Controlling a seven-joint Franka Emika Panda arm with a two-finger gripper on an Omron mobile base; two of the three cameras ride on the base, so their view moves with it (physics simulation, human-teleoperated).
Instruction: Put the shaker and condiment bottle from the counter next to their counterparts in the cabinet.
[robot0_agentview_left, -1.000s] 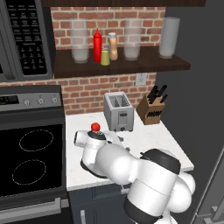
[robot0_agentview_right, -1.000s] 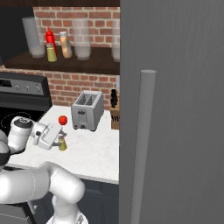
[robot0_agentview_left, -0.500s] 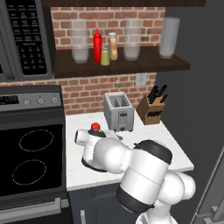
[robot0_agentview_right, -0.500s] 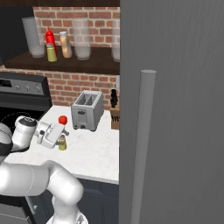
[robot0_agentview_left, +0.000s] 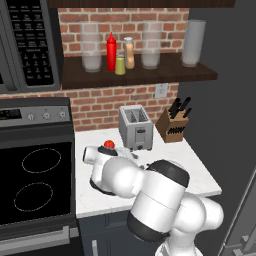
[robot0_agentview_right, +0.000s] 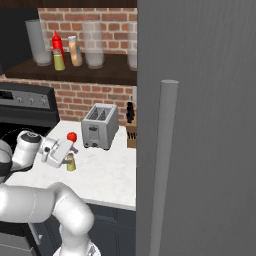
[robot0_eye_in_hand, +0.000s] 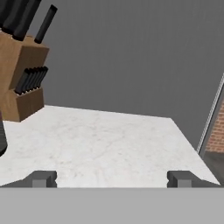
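Note:
The shaker (robot0_agentview_right: 71, 162), a squat yellow-olive cylinder with a dull cap, stands upright on the white counter (robot0_agentview_right: 107, 172). My gripper (robot0_agentview_right: 66, 151) hovers just above and to the left of it, apart from it. In the hand view the gripper (robot0_eye_in_hand: 111, 178) is open with nothing between its fingertips (robot0_eye_in_hand: 43, 178). On the cabinet shelf (robot0_agentview_left: 165, 75) the tan condiment bottle (robot0_agentview_left: 129, 52) stands right of the counterparts: the red squeeze bottle (robot0_agentview_left: 111, 51) and a small yellow-green shaker (robot0_agentview_left: 120, 65). The right base view shows the same row: condiment bottle (robot0_agentview_right: 75, 51), red bottle (robot0_agentview_right: 57, 42), small shaker (robot0_agentview_right: 59, 61).
A toaster (robot0_agentview_left: 135, 127) and a knife block (robot0_agentview_left: 173, 125) stand at the back of the counter, with a small red round thing (robot0_agentview_right: 71, 136) left of the toaster. Clear glass jars (robot0_agentview_left: 91, 47) flank the bottles on the shelf. A stove (robot0_agentview_left: 35, 180) lies left, a tall grey fridge door (robot0_agentview_right: 200, 125) right.
The arm's elbow has swung up and to the left in the left base view. The hand has barely shifted beside the shaker, and its jaws have stayed open.

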